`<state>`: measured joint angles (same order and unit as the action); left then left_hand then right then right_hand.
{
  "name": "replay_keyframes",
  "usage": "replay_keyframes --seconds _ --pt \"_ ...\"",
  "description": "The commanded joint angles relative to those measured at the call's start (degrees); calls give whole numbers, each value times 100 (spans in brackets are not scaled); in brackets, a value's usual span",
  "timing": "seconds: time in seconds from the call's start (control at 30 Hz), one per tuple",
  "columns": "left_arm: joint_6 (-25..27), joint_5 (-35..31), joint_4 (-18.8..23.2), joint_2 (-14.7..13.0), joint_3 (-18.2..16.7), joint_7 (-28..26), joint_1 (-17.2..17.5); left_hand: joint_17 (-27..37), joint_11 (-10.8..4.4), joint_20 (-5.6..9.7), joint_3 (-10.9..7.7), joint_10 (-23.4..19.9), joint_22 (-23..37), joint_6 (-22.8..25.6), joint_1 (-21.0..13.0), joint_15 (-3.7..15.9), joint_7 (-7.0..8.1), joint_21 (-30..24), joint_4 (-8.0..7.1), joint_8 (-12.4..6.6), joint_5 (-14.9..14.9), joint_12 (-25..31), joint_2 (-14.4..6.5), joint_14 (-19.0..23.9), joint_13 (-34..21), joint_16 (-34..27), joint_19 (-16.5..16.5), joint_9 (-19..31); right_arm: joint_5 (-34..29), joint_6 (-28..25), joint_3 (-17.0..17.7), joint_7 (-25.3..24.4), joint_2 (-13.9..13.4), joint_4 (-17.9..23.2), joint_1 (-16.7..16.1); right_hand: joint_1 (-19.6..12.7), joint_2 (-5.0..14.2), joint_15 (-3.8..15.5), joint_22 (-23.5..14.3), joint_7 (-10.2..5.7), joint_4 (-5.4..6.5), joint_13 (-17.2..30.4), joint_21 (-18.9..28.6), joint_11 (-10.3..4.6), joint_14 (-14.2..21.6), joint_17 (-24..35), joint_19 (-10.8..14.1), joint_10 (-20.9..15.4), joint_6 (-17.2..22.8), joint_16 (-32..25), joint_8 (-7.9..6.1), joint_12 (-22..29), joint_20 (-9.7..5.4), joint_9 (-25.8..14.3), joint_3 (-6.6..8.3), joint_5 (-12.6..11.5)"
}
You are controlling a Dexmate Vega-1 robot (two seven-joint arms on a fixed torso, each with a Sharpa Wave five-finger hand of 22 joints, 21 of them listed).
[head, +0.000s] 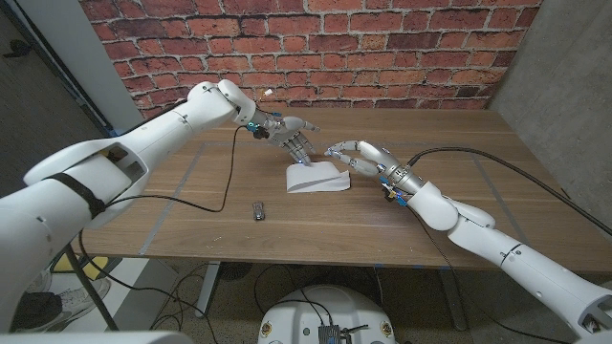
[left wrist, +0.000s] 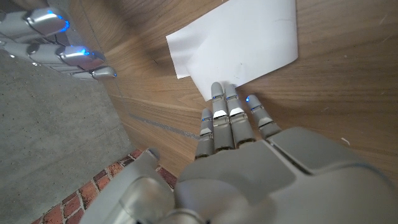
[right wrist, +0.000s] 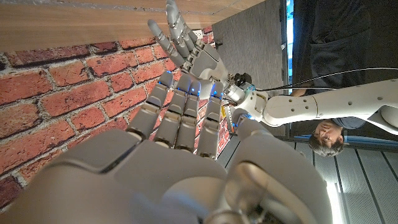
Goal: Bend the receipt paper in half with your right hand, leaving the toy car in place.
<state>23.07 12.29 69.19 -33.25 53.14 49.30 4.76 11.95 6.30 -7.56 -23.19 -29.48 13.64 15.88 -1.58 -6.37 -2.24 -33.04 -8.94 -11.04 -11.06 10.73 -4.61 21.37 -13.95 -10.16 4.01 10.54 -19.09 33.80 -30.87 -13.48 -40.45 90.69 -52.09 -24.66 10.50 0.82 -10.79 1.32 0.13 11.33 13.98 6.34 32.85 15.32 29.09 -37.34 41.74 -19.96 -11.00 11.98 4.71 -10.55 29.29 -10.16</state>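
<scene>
Your right hand (head: pixel 359 158) hovers with fingers partly curled, holding nothing, just beside the receipt paper (head: pixel 318 179). Left hand (head: pixel 287 134) fingertips press its far edge. Treat the sheet as light, limp and slippery: lift the free edge nearest your right fingers.

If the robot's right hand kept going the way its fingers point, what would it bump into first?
Probably the left hand. The right hand points across the table, above the paper, toward it, and the right wrist view shows that hand straight ahead. Depth is hard to judge.
</scene>
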Motion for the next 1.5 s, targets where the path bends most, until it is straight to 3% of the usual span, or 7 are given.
replay_keyframes --seconds 0.03,0.2,0.33,0.63,0.83,1.13,1.5 --pt "-645 146 -395 158 -197 36 202 -79 -535 -213 31 1065 48 -105 -9 -365 484 -45 44 23 -57 -58 -93 -503 103 -78 46 8 -13 -124 112 -4 5 193 -163 41 -13 -17 -17 0 19 15 30 -15 44 12 40 2 -34 -19 3 3 -11 -8 23 1" --pt "-697 143 -755 325 -153 163 139 -112 -159 -389 36 1687 -4 -446 -33 -531 630 -194 65 76 -87 -49 -79 -377 183 -131 -413 8 -55 -175 142 -37 -1 245 -211 41 -12 -15 -18 -4 18 16 28 -17 44 15 35 3 -36 -16 3 0 -16 -9 29 1" --pt "-611 81 -980 469 -71 239 32 -160 602 -300 51 1739 -91 -1054 -73 -449 -8 -209 116 116 -96 79 -22 -517 254 -77 -606 8 -84 -177 156 -71 -11 268 -249 41 -13 -15 -18 5 18 17 32 -12 49 16 45 19 -33 -16 1 -9 -16 -9 33 1" --pt "-615 -75 -1445 787 121 420 -212 -169 624 -357 151 1424 -142 -1521 -30 -541 -94 -262 124 86 -99 152 103 -288 283 -147 -890 7 -110 -211 231 -141 -50 366 -342 42 -23 -23 -19 -3 13 18 34 -2 56 15 49 4 -30 -12 -1 -6 -13 -9 38 1" --pt "-1334 59 -2366 1200 49 680 -314 -170 543 -68 177 1270 -178 -1378 -26 -344 -142 -233 115 -11 -120 176 89 -284 289 -142 -926 4 -105 -228 275 -167 -88 401 -404 54 -23 -15 -19 -2 21 19 34 -22 56 21 50 18 -31 -11 -1 -14 -14 -10 34 2" --pt "-2050 85 -2794 1432 -62 827 -325 -194 114 879 126 415 -249 -393 -156 74 -832 -177 176 -215 -141 355 -27 246 290 -219 -1167 1 -56 -186 301 -169 -99 398 -438 63 -34 -16 -19 5 22 20 33 -22 58 16 47 9 -47 0 4 -12 -11 -10 36 1" --pt "-1911 -379 -2654 1530 278 905 -510 -201 224 1032 178 -187 -259 -225 -143 62 -809 -141 178 -143 -142 487 15 657 283 -267 -1267 2 137 -133 246 92 -113 383 -409 69 -54 -29 -19 18 13 20 45 54 99 5 78 -52 -55 1 4 8 -46 -10 38 0"
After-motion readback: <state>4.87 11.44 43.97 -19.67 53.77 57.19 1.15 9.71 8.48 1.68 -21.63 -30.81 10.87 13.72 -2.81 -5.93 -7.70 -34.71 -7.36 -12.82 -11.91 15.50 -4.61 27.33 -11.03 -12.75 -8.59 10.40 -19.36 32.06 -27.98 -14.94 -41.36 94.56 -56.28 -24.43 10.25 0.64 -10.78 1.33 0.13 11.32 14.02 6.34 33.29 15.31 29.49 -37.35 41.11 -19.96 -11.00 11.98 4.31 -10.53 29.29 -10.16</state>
